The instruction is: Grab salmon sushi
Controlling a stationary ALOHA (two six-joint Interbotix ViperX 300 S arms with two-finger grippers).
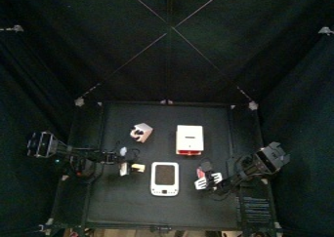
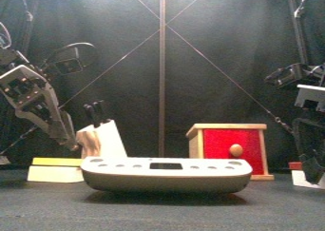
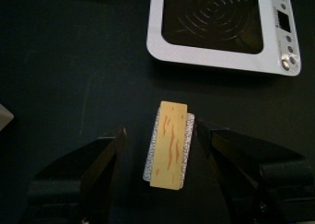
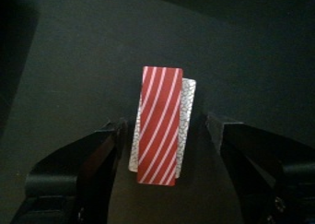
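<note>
Yellow and faintly streaked with orange on top with a pale rice-coloured layer beneath, the egg sushi (image 3: pixel 170 156) lies near the surface's (image 1: pixel 222 119) front-left corner, between the spread jaws of the left claw (image 3: pixel 167 159), which hangs over it without touching it that I can see. It looks like a small, light toy block, probably stiff and rather smooth, so it may slip if pinched at a corner. My judgement is that the long flat sides are the place to take it, jaws square to them and near the middle of its length. Just beyond it sits a white induction cooker, and a wooden knife block (image 2: pixel 102 140) stands toward the left. A red-fronted wooden box (image 2: pixel 230 145) stands right of the surface's middle. Right of the surface's middle, about halfway front to back, the right claw (image 4: pixel 163 140) brackets a red, white-striped sushi piece (image 4: pixel 157 122); its jaws sit close on both sides, though I cannot tell whether they press it.
</note>
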